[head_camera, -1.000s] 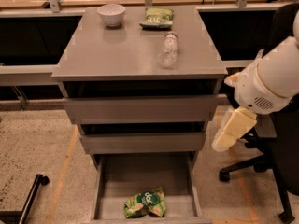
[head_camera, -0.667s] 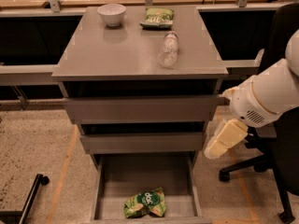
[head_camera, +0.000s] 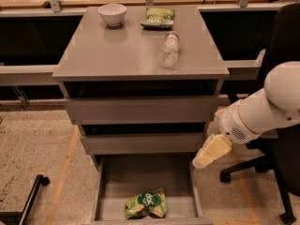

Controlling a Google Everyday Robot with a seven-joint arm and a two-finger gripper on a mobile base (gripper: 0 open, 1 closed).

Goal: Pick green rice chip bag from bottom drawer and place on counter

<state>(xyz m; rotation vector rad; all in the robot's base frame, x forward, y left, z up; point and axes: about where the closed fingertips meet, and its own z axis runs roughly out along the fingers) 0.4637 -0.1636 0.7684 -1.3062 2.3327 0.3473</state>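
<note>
Hanging at the lower right of the frame, the cream-coloured gripper (head_camera: 202,160) points down and to the left from the end of the white arm (head_camera: 262,112). It sits just outside the right wall of the open bottom drawer (head_camera: 140,176), level with the drawer's rear part. It holds nothing, and whether it is set wide or narrow cannot be told from this view.

The green rice chip bag (head_camera: 146,203) lies on the drawer floor near the front edge, at the lower centre of the frame, so it is down and to the left of the gripper and well apart from it. The drawer's right wall stands between the two. The bag's long axis runs roughly across the drawer, left to right, with its right end tipped slightly toward the back and its dark round logo facing up. As I judge it, the reach must first clear that side wall, then drop toward the front of the tray, meeting the bag across its short side.

Above the open drawer are two closed drawer fronts (head_camera: 140,109). Over them, in the upper centre, the counter (head_camera: 108,55) carries a white bowl (head_camera: 112,14), a flat green bag (head_camera: 158,18) and a clear plastic bottle (head_camera: 169,49) lying on its side. A black office chair (head_camera: 281,172) stands behind the arm at the right edge.
</note>
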